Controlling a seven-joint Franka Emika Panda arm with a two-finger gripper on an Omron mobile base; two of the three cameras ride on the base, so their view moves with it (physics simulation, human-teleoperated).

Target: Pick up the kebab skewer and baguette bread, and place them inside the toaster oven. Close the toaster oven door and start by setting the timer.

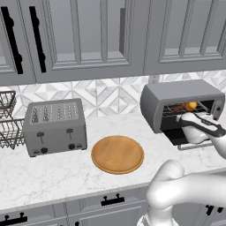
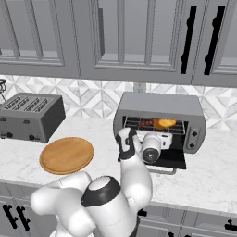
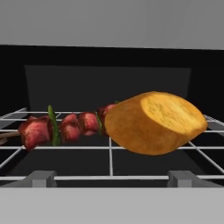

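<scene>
The toaster oven [image 1: 176, 95] [image 2: 157, 104] stands at the back of the counter, its door [image 2: 172, 159] folded down flat in front. On the wire rack [image 3: 109, 162] inside lies the kebab skewer [image 3: 65, 129] [image 1: 177, 108] [image 2: 147, 123], with the baguette bread [image 3: 153, 122] [image 1: 191, 106] [image 2: 164, 123] beside it and overlapping its end. My gripper [image 3: 112, 178] [image 1: 184, 116] [image 2: 163, 137] hovers over the lowered door just outside the oven mouth. It is open, fingertips [image 3: 43, 177] wide apart, holding nothing.
A round wooden board [image 1: 117, 154] [image 2: 66, 154] lies on the marble counter to the oven's left. Further left stands a grey slot toaster [image 1: 55, 126] [image 2: 30, 115], then a wire basket [image 1: 6, 119]. Wall cabinets hang overhead.
</scene>
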